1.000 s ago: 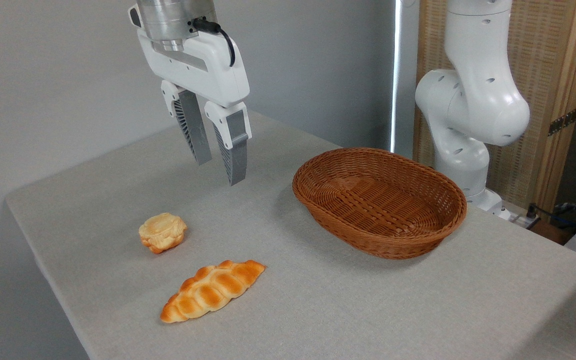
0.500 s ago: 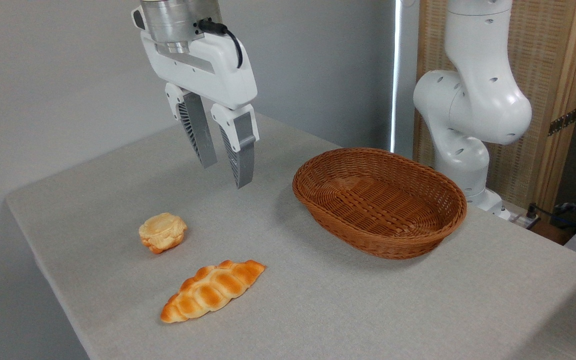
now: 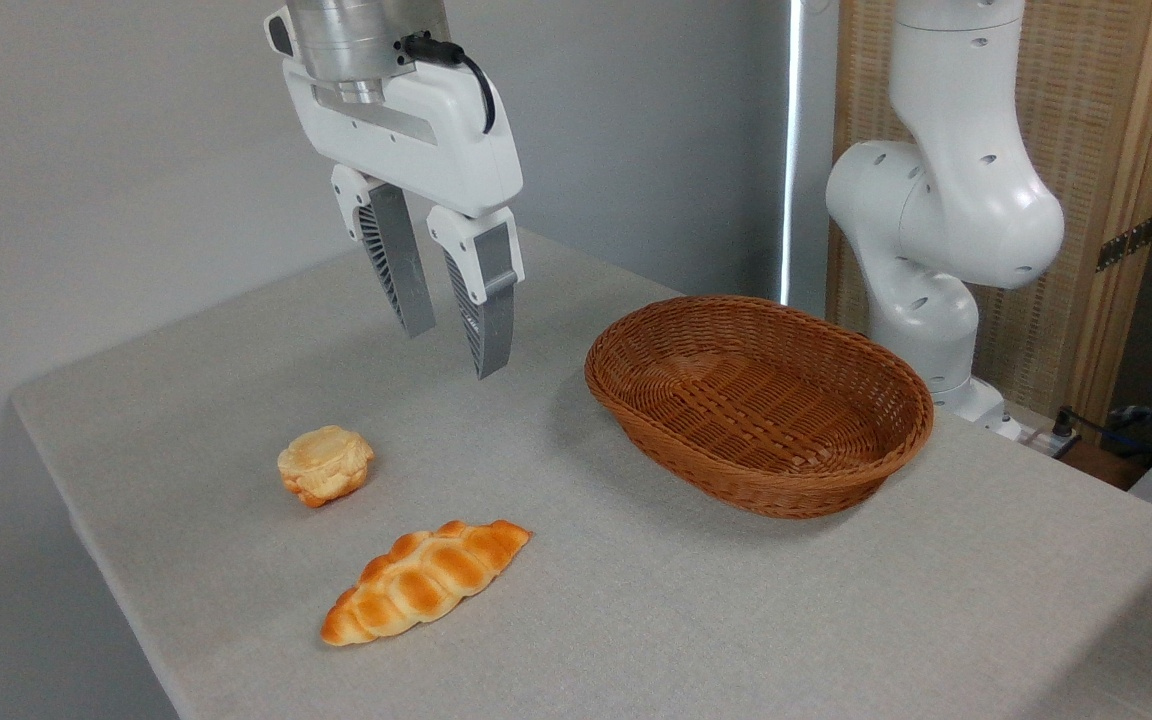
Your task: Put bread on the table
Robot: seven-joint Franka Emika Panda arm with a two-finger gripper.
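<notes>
I am holding my hand (image 3: 456,352) empty, fingers fully parted, above the table (image 3: 636,620). The bread (image 3: 424,582) is lying on the cloth near the front edge, beside a small pastry (image 3: 325,464); holding still high above, I am touching neither.

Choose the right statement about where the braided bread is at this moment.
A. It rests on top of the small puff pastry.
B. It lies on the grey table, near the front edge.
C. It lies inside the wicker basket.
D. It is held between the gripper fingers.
B: the bread lies flat on the table, apart from the empty basket and the open gripper hanging above.
</notes>
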